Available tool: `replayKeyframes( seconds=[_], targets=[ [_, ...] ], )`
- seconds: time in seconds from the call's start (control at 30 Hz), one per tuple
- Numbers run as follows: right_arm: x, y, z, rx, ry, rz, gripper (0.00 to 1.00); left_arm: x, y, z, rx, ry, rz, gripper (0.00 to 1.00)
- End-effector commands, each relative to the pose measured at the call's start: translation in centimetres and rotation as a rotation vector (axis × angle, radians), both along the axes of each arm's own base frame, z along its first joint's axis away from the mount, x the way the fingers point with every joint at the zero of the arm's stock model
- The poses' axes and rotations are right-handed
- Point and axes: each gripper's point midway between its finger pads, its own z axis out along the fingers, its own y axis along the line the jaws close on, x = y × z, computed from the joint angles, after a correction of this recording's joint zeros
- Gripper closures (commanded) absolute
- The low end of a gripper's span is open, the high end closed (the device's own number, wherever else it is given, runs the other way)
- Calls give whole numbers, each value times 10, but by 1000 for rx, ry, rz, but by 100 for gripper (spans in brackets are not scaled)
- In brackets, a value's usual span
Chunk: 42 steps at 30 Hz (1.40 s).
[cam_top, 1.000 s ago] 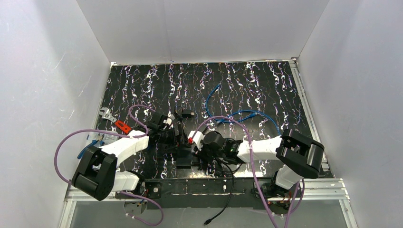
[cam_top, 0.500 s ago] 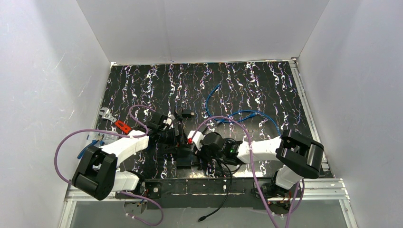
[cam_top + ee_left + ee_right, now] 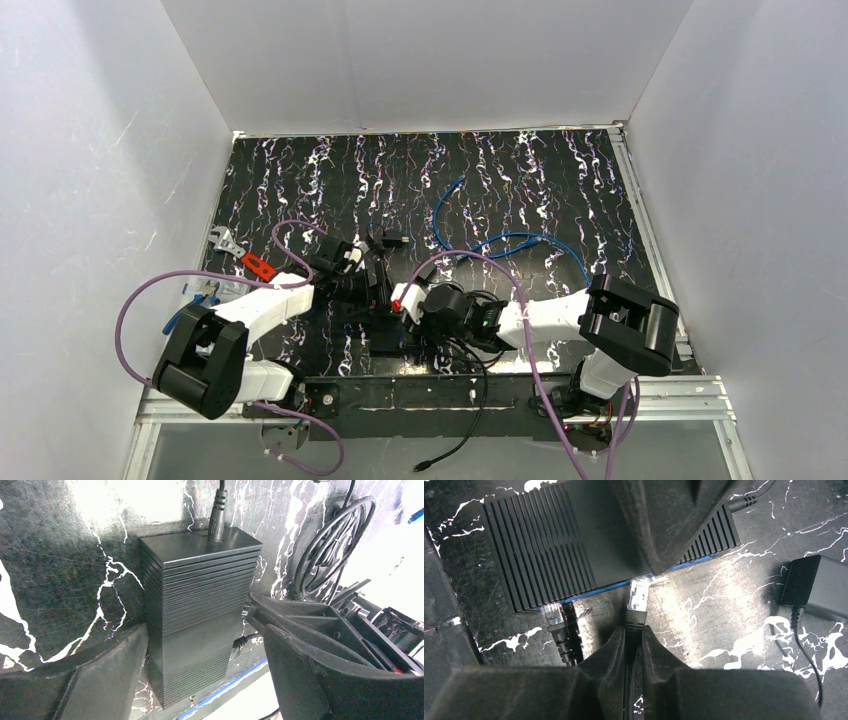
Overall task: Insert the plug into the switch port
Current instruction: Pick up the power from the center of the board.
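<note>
1. Top view: switch [image 3: 386, 330] lies on the worktop [image 3: 560, 190], mid near edge, both arms reaching onto it.
2. Left wrist: left gripper [image 3: 197, 617] spread wide astride the switch; cannot tell whether it grips.
3. Right wrist: right gripper [image 3: 633, 632] clenched on plug [image 3: 640, 594], tip at the switch's front edge.

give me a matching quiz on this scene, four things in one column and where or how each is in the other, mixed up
1 left gripper
2 right gripper
3 plug
4 blue cable

a lying loose farther back on the mat
b shut on the plug
c tip at the front edge of the switch
d open, astride the switch

Pairs: 1-d, 2-b, 3-c, 4-a
</note>
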Motion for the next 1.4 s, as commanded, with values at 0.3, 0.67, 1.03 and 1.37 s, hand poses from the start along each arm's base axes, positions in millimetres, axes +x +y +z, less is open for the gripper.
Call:
replayKeyframes(
  seconds=[0.3, 0.67, 1.03, 1.37],
  targets=[
    [-23, 19, 13, 33, -63, 170, 99, -11, -3, 0, -25, 34, -69, 20],
    [-16, 16, 15, -11, -61, 122, 99, -21, 2, -7, 8, 60, -67, 32],
    [-15, 31, 23, 70, -30, 79, 99, -35, 3, -12, 12, 76, -70, 55],
    [-14, 53, 41, 117, -18, 97, 99, -42, 1, -17, 1, 85, -79, 65]
  ],
)
